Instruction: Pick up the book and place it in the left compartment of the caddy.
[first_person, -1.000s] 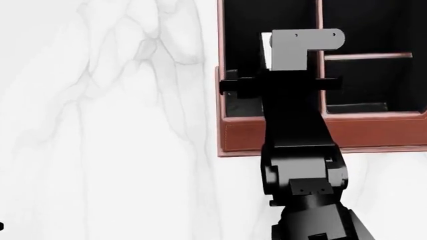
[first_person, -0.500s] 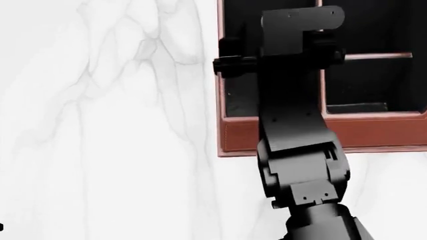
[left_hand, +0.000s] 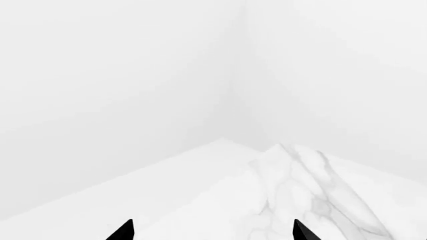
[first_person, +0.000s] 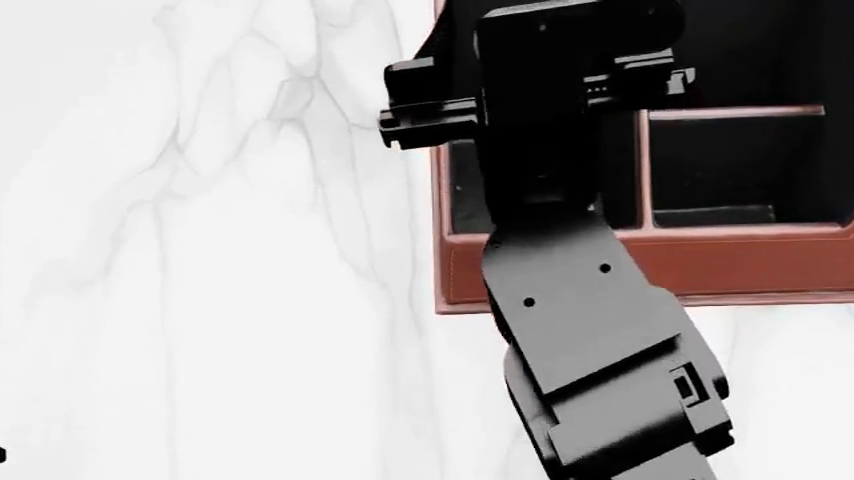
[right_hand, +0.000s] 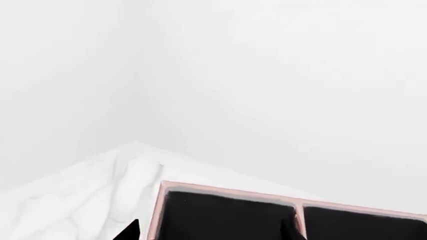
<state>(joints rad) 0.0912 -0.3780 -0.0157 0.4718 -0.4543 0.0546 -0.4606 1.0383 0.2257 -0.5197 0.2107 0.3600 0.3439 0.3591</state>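
Observation:
The reddish-brown caddy (first_person: 747, 265) lies at the right of the head view. My right arm (first_person: 587, 330) reaches up over its left compartment (first_person: 461, 200), a long black-lined bay, and covers most of it. The book is hidden in every view. In the right wrist view the right gripper (right_hand: 212, 232) stands open over the far end of that bay (right_hand: 220, 215), behind the caddy's rim (right_hand: 227, 191), with only black lining between its tips. The left gripper (left_hand: 213, 232) is open above bare marble and holds nothing.
The white marble tabletop (first_person: 200, 250) stretches left of the caddy. A thin crosswise divider (first_person: 734, 112) splits the bay to the right of the left compartment. White walls meet in a corner (left_hand: 233, 75) beyond the table.
My right arm has risen and swung slightly left over the left compartment, its wrist now larger in the head view. The white edge seen beside the wrist a second ago no longer shows.

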